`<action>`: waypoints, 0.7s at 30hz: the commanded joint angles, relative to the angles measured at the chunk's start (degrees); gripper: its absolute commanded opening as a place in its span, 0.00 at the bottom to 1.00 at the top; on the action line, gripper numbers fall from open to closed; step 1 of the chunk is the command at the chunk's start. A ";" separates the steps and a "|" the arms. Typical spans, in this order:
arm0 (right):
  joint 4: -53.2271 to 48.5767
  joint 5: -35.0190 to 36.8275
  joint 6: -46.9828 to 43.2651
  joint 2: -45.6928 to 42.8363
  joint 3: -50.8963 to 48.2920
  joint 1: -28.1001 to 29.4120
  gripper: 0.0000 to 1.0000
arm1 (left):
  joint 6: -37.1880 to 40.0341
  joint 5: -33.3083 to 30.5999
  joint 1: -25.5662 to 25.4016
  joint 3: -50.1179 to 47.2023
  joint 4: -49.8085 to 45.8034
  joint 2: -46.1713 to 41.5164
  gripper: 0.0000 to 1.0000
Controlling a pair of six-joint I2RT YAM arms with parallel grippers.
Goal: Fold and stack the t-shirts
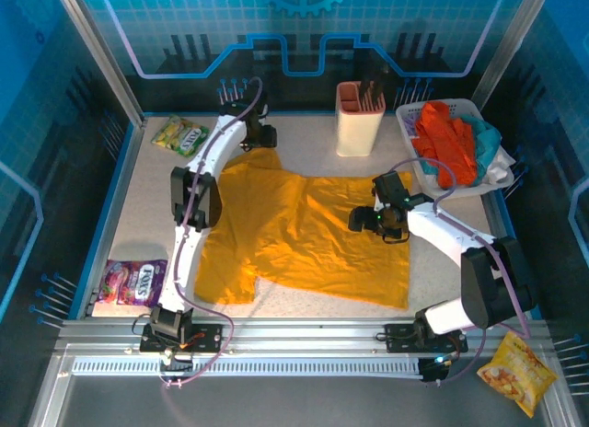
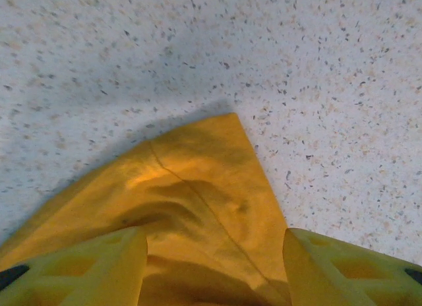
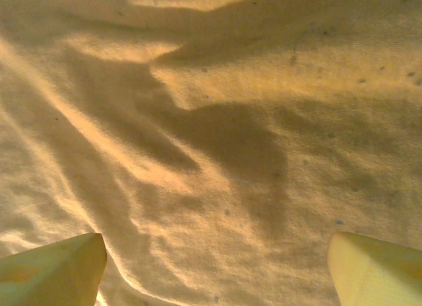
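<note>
Mustard-yellow tee (image 1: 304,234): we see it lying spread open in the middle of the counter (image 1: 152,201), one short sleeve at its near left, the hem edges roughly straight.
Cloth: soft and matte. In the right wrist view (image 3: 217,154) it rises in shallow diagonal ridges with a fine knit grain.
Far corner of the tee: in the left wrist view (image 2: 198,200) it tapers to a blunt point on the bare surface, with a stitched seam running down it.
Left pincer (image 1: 260,137): at the tee's far left corner. Its yellow fingers stand spread (image 2: 214,253), with the corner cloth running between them. We cannot tell whether the pads touch the cloth.
Right pincer (image 1: 363,220): over the tee's right half. Its pale fingers are spread wide (image 3: 217,260) above the wrinkled cloth.
Other tees (image 1: 446,146): a crumpled heap of orange-red, teal and whitish cloth, beyond the tee's right edge.
Basket (image 1: 408,119): white slatted plastic, holding that heap.
Holder (image 1: 359,123): a cream, rounded, upright tub beyond the tee.
Green-yellow packet (image 1: 181,135): glossy and flat, beyond the tee's left side.
Purple packet (image 1: 133,282): shiny, left of the tee's near sleeve.
Orange bag (image 1: 518,372): crinkly, nearer than the tee's right corner, off the counter.
Counter surface: pale, hard and finely speckled.
</note>
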 commanded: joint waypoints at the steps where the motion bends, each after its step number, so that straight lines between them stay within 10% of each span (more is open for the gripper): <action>1: 0.82 -1.51 -0.47 0.61 -0.20 -0.93 0.87 | -2.86 -0.41 -2.19 0.58 0.56 2.72 0.57; 11: 0.93 -2.50 -0.25 1.10 -0.27 -1.20 0.85 | -5.22 -8.87 -4.63 2.67 -1.07 8.53 0.50; 21: 1.47 -3.40 1.73 4.59 -1.11 -1.29 0.82 | -4.90 -6.41 -1.14 2.66 -0.09 7.41 0.05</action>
